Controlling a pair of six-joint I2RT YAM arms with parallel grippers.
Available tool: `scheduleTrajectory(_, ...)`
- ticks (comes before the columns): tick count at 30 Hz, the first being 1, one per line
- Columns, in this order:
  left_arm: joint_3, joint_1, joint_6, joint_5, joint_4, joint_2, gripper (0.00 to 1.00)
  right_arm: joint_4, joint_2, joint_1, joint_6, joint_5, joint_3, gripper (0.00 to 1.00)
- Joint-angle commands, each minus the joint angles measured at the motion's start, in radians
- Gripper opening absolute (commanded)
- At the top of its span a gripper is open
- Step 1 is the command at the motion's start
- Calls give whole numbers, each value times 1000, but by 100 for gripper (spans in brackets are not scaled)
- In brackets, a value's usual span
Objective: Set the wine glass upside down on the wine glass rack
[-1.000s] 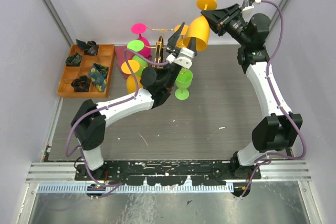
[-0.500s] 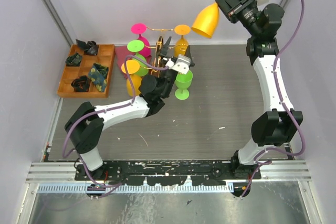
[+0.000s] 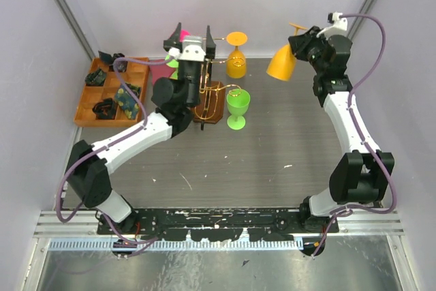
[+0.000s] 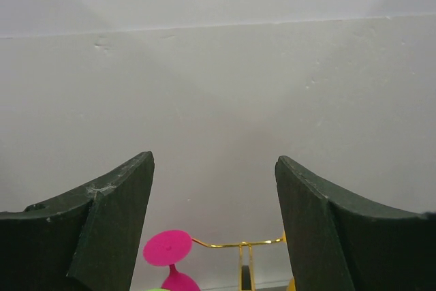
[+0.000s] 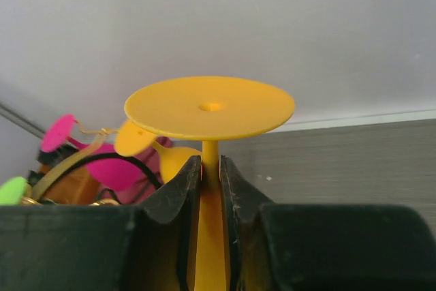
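The wine glass rack sat partly hidden behind the left gripper, spread and empty; the right gripper pinched the wine glass stem far right.

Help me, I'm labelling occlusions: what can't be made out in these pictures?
- Top external: the left arm covers the left part of the wine glass rack and the glasses on that side; count unclear.
- Left wrist: the bottom edge cuts off the rack below its top wire.
- Right wrist: the right gripper hides the bowl of the orange wine glass.
- Top external: dark contents of the tray are too small to identify.
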Motion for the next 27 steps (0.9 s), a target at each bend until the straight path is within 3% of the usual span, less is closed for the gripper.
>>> scheduleTrajectory(1, 69, 35, -91, -44, -151, -50, 78, 133, -113, 2, -214, 30, -67, 1)
scheduleTrajectory(10, 53, 86, -121, -63, -217, -102, 78, 99, -402, 87, -470, -13, -326, 1)
scheduleTrajectory(19, 37, 102, -124, -59, -220, -101, 78, 107, -662, 272, -465, 23, -613, 1)
scheduleTrajectory(27, 19, 103, -141, -54, -200, -93, 78, 218, -745, 382, -435, 61, -776, 1)
